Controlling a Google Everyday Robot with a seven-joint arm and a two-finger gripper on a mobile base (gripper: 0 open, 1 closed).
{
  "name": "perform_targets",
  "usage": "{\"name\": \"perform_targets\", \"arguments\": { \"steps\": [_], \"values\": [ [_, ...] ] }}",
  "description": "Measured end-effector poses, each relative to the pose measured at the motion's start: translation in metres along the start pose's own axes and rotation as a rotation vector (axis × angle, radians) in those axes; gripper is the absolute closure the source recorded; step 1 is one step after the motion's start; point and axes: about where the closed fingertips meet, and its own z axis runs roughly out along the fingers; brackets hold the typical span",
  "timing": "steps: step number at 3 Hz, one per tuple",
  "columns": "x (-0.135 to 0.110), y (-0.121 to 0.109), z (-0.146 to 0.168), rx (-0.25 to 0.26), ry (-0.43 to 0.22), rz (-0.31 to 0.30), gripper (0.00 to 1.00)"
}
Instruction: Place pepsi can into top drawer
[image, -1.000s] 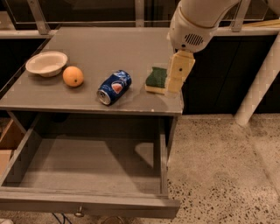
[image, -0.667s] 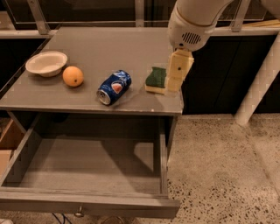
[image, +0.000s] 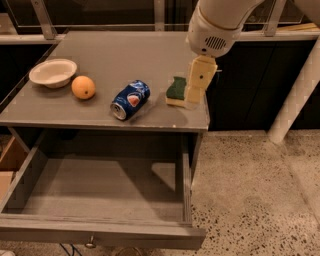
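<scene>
1. Locate the gripper (image: 192, 100). It hangs point-down from the white arm (image: 220, 22) over the right end of the tabletop (image: 115, 52), close to the table's right edge.
2. You see the gripper side-on as a single cream block, so you cannot tell whether it stands wide or narrow.
3. Check the gripper tip. It shows at the right side of the green-and-yellow sponge (image: 176, 90). Whether the two touch cannot be told from this view.
4. Find the pepsi can (image: 130, 100). It lies on its side on the tabletop near the front edge, with one silver end turned toward the front left and the round logo facing up.
5. The pepsi can lies between the orange (image: 83, 87) and the sponge, apart from both and well to the left of the gripper.
6. Inspect the top drawer (image: 100, 187). It is pulled out below the tabletop with its grey interior exposed, and a small knob (image: 90, 244) shows at the lower edge of its front panel.
7. The orange rests just beside a white bowl (image: 52, 72) at the left end of the tabletop.
8. Speckled floor (image: 250, 190) lies to the right of the drawer.
</scene>
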Motion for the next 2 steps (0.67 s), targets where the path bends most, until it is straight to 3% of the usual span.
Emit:
{"name": "perform_targets", "arguments": {
  "steps": [2],
  "values": [
    [-0.037,-0.02,0.015,-0.023,-0.191,-0.109,0.0]
  ]
}}
